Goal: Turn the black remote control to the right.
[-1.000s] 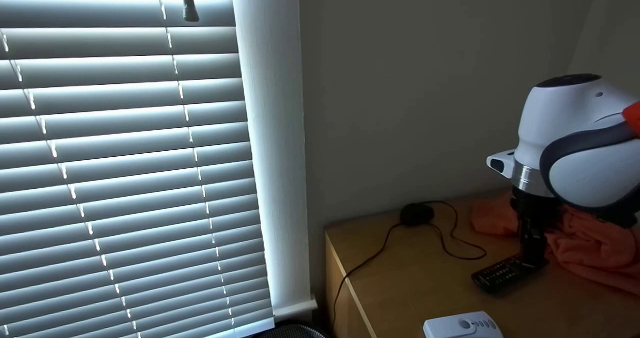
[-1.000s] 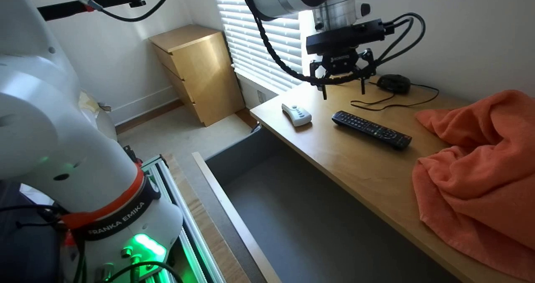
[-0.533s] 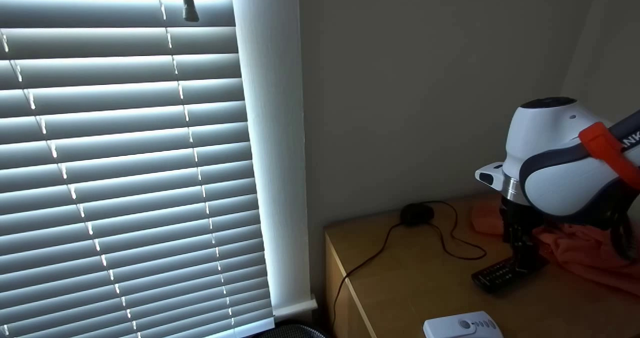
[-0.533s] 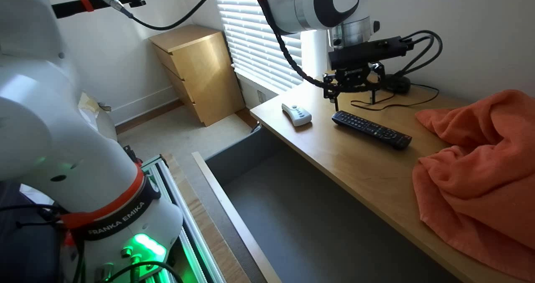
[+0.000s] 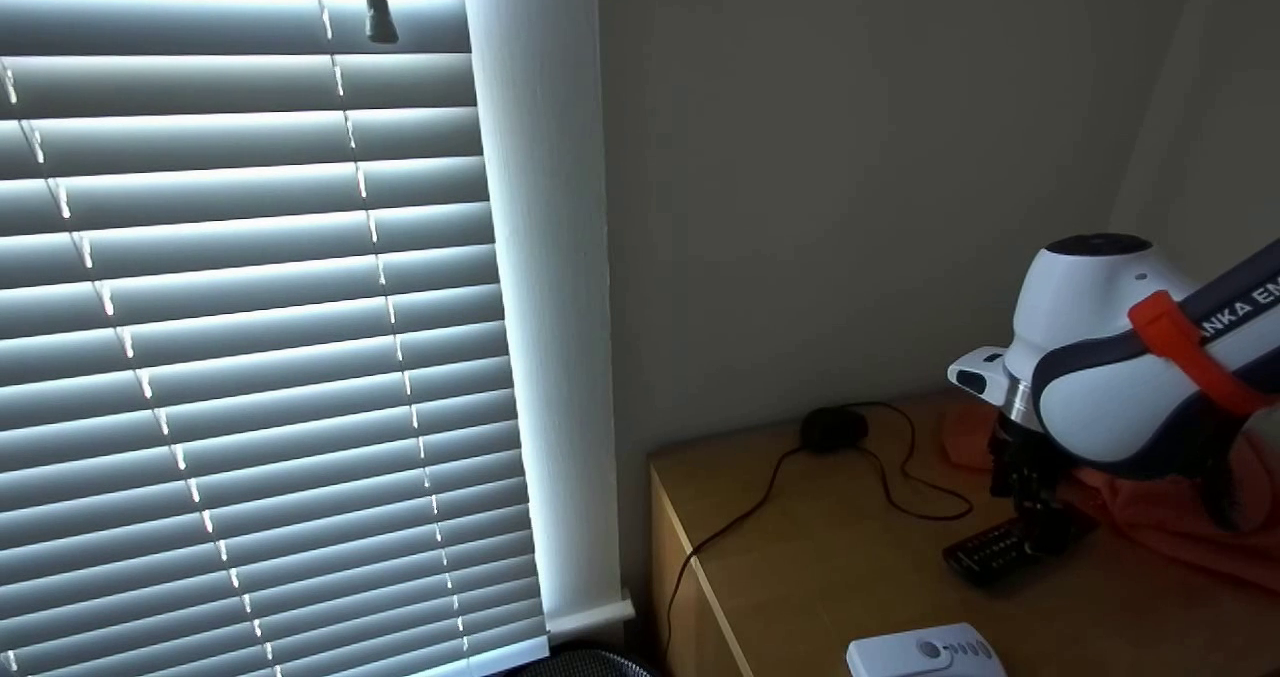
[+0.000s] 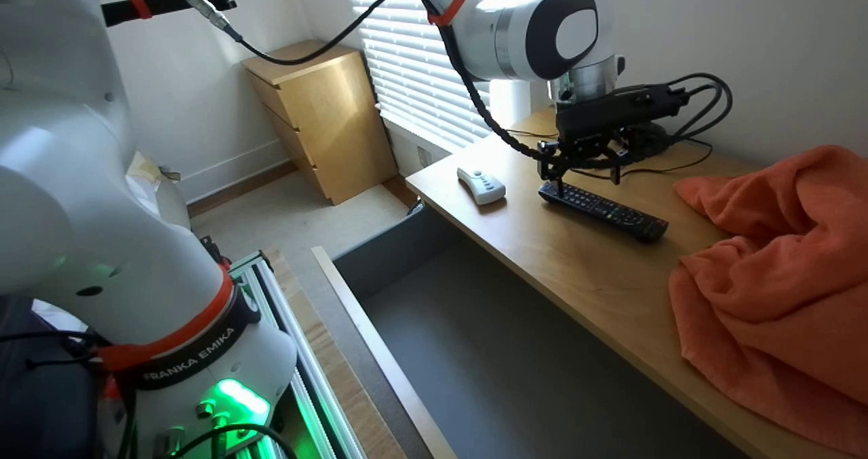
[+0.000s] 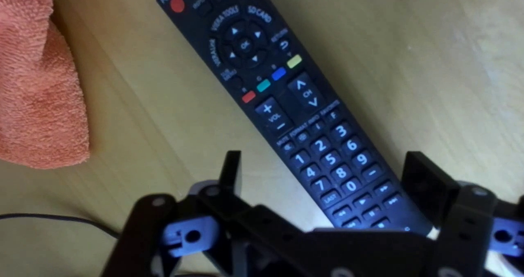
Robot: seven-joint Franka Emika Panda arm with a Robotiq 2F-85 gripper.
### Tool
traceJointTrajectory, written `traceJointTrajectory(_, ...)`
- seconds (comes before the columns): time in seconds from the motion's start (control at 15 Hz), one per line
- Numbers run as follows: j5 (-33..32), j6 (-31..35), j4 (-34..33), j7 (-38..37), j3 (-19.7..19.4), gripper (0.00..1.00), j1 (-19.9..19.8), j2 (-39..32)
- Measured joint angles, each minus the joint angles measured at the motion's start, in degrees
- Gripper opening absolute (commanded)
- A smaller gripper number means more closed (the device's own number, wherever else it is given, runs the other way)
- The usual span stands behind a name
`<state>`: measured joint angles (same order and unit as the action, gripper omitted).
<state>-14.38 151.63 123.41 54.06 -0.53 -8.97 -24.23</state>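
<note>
The robot's arm reaches out from its base, and the wrist is bent so that the gripper points downward. In the wrist view, the two fingers stand wide apart, roughly level with each other.

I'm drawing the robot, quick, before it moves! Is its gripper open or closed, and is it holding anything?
Gripper: open, holding nothing; the black remote control isn't clamped.
</note>
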Motion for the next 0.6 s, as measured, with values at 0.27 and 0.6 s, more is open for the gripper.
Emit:
traceJointTrajectory(0.27, 0.0, 0.3, -1.5, 0.1, 0.2, 1.0, -0.2, -2.2)
traceJointTrajectory(0.6, 0.0, 0.3, -2.8, 0.3, 0.5, 1.0, -0.5, -3.5)
